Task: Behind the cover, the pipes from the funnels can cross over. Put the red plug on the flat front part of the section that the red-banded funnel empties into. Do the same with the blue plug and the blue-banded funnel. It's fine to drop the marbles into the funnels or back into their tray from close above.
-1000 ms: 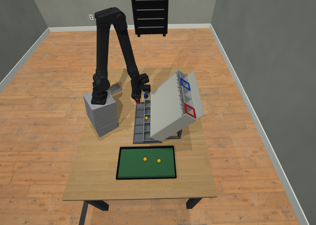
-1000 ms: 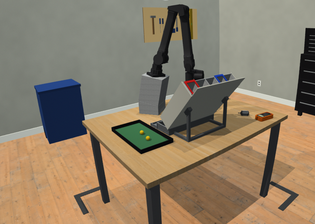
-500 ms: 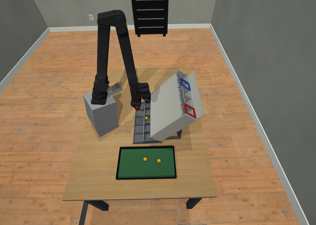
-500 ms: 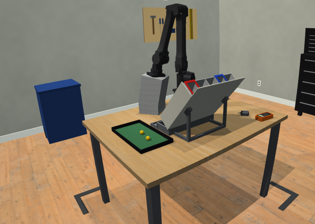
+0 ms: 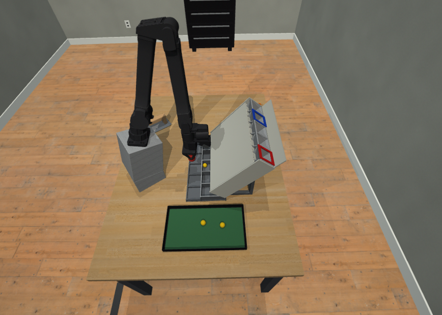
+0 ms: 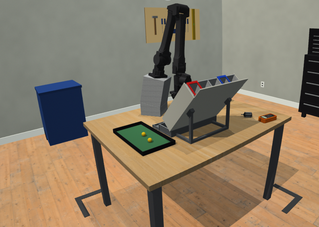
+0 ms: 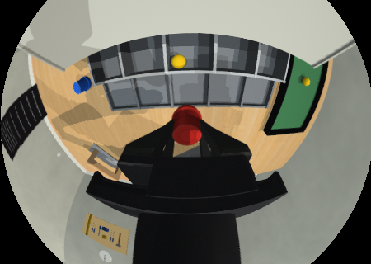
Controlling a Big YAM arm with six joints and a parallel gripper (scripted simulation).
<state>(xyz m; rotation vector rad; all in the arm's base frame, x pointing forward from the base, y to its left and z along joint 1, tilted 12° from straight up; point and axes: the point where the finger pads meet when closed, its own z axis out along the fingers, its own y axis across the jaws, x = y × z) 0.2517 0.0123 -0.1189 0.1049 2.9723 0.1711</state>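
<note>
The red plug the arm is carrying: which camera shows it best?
The wrist view. There the red plug fills the centre, pinched in the gripper just short of the grey sectioned tray. The top view shows only a red sliver under the black fingers. In the exterior view the slanted cover hides it.
</note>
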